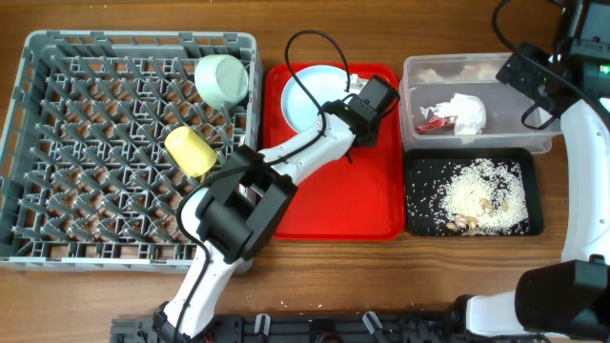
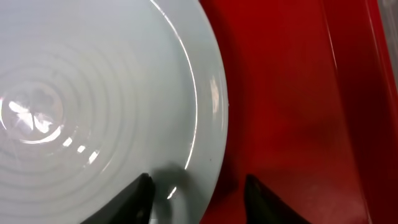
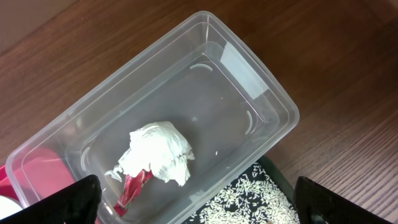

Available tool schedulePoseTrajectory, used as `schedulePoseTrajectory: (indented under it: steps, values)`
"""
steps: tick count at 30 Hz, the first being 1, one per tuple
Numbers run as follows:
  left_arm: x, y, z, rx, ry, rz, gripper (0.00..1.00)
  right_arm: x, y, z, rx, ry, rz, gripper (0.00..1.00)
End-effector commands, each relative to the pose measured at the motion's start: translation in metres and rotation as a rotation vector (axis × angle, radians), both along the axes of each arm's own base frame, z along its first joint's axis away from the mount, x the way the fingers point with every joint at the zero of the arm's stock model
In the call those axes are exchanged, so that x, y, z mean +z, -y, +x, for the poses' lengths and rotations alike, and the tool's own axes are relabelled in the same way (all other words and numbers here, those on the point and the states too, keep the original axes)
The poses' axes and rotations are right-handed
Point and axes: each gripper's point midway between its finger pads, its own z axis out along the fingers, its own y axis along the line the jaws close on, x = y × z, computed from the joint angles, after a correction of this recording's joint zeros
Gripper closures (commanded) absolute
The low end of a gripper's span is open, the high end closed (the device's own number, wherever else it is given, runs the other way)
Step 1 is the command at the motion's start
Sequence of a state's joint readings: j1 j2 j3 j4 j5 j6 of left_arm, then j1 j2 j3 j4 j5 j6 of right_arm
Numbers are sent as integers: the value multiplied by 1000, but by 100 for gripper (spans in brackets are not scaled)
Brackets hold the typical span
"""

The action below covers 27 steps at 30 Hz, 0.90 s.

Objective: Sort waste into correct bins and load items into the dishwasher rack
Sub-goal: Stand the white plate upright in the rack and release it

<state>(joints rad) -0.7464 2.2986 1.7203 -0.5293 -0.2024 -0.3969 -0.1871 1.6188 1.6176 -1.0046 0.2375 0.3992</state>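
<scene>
Pale blue plate (image 1: 297, 105) lies flat in the 11 o'clock corner of the red tray (image 1: 334, 210); the left end effector (image 2: 198, 198) is released, one finger over the plate's face and the other over bare tray at the plate's 3 o'clock side, so the rim sits between them. A sound pinch likely needs the outer finger under that thin, slick lip before clenching; then a tilt to stand the plate between pegs of the dishwasher rack (image 1: 95, 143) at 9 o'clock. The right end effector (image 3: 200, 202) hangs spread and empty over the clear tub (image 3: 261, 106).
</scene>
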Motion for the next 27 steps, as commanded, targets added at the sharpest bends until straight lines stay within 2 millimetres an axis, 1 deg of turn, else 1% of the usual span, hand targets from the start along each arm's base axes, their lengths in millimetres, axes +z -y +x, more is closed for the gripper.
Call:
schedulePoseTrajectory:
  steps: [1,2,3,4,5,6,7,8,9,10,11,12,13,14,16,17,19,21,22,23,24,25,27]
  values:
    - [-33,-21,1,37,-13,104,96,-4,4,0,-7,-16,-14,0]
    - [-26,-24,3,45,2,113,96,-4,4,0,-8,-16,-14,0]
    - [-2,-27,6,56,32,111,96,-4,4,0,-7,-16,-14,0]
    - [25,-26,3,52,42,84,96,-4,4,0,-7,-16,-14,0]
    - [41,-25,1,47,46,64,96,-4,4,0,-7,-16,-14,0]
    - [82,-25,-7,33,58,10,96,-4,4,0,-7,-16,-14,0]
    - [115,-25,-15,19,72,-39,96,-4,4,0,-7,-16,-14,0]
    - [164,-31,-29,3,100,-104,96,-4,4,0,-7,-16,-14,0]
    - [213,-42,-45,-11,129,-178,96,-4,4,0,-7,-16,-14,0]
    - [244,-53,-56,-25,149,-227,96,-4,4,0,-7,-16,-14,0]
    - [270,-65,-67,-57,169,-268,96,-4,4,0,-7,-16,-14,0]
    - [297,-84,-78,-65,188,-315,96,-4,4,0,-7,-16,-14,0]
    - [317,-107,-85,-44,199,-355,96,-4,4,0,-7,-16,-14,0]
    - [333,-137,-91,-16,202,-388,96,-4,4,0,-7,-16,-14,0]
    - [343,-179,-100,-19,160,-459,96,-4,4,0,-7,-16,-14,0]
    - [343,-198,-104,-22,121,-507,96,-4,4,0,-7,-16,-14,0]
    - [336,-242,-104,6,34,-637,96,-4,4,0,-7,-16,-14,0]
    - [328,-272,-97,24,-23,-768,96,-4,4,0,-7,-16,-14,0]
    - [319,-287,-90,57,-45,-806,96,-4,4,0,-7,-16,-14,0]
    - [302,-307,-77,116,-83,-842,96,-4,4,0,-7,-16,-14,0]
    - [293,-316,-70,147,-106,-854,96,-4,4,0,-7,-16,-14,0]
    - [277,-326,-62,177,-142,-865,96,-4,4,0,-7,-16,-14,0]
    - [251,-337,-52,197,-196,-866,96,-4,4,0,-7,-16,-14,0]
